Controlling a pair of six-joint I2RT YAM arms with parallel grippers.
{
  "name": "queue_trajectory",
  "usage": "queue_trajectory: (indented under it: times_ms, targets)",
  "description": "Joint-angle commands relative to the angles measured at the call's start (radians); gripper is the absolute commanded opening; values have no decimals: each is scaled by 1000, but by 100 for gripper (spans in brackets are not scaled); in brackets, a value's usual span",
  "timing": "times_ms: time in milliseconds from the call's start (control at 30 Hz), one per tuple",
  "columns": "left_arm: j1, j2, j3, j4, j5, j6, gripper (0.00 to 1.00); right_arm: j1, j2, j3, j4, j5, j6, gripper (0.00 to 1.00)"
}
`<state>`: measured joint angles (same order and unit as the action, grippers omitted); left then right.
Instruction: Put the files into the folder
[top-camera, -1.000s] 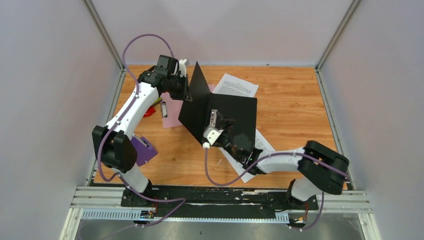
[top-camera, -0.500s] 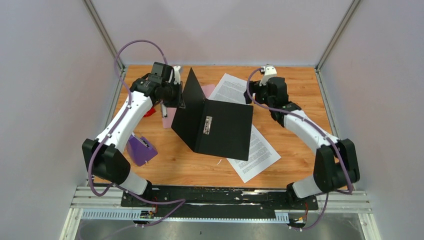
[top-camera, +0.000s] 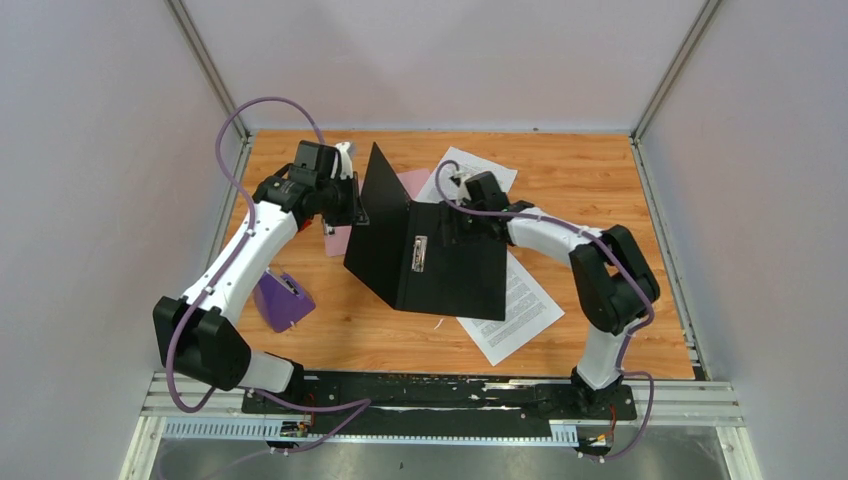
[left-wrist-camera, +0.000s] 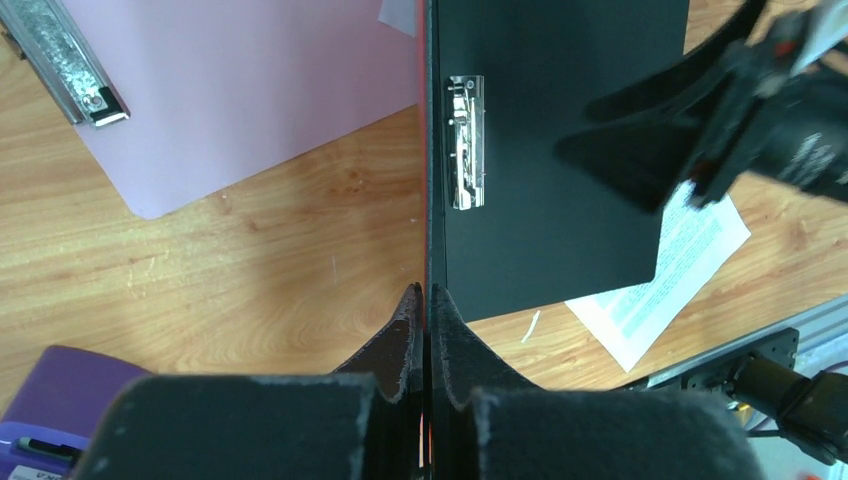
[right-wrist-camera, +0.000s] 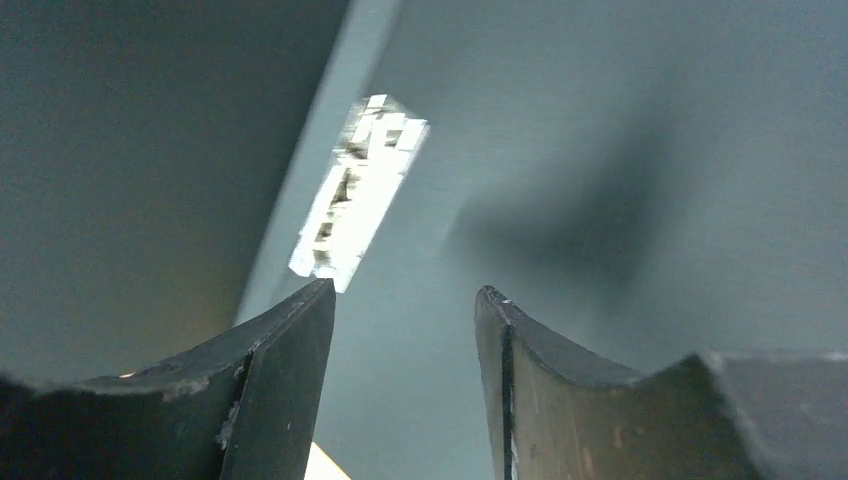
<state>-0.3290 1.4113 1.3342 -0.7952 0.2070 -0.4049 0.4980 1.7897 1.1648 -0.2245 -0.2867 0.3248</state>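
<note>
We pinch the black folder (top-camera: 455, 265) by its raised flap in our left claw (left-wrist-camera: 423, 296), our right claw (right-wrist-camera: 405, 300) apart above.

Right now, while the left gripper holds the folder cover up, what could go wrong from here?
The left gripper pinches only the thin edge of the folder cover; if it slips, the cover may fall onto the open right gripper hovering inside the folder. Also, the near sheet and the far sheet both lie partly under the folder, so pulling them might drag it or crease them.
</note>
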Motion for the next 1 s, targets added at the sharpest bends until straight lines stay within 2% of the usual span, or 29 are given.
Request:
queue_trajectory:
  times_ms: [0,100,567,700,967]
  targets:
    - [1,-60,-38,39,22,-32,0,121,82,125,-31,-6,96,51]
    - [1,-67,-47,30,16,-26,0,163,127,173,-71,48,111,43]
    - [2,-97,-79,42,23,-22,0,177,179,174,-63,-2,132,31]
    - [1,-101,-85,41,20,-19,0,183,194,173,-47,-15,132,24]
    - [1,-105,-98,46,18,-18,0,198,227,179,-11,-37,141,22]
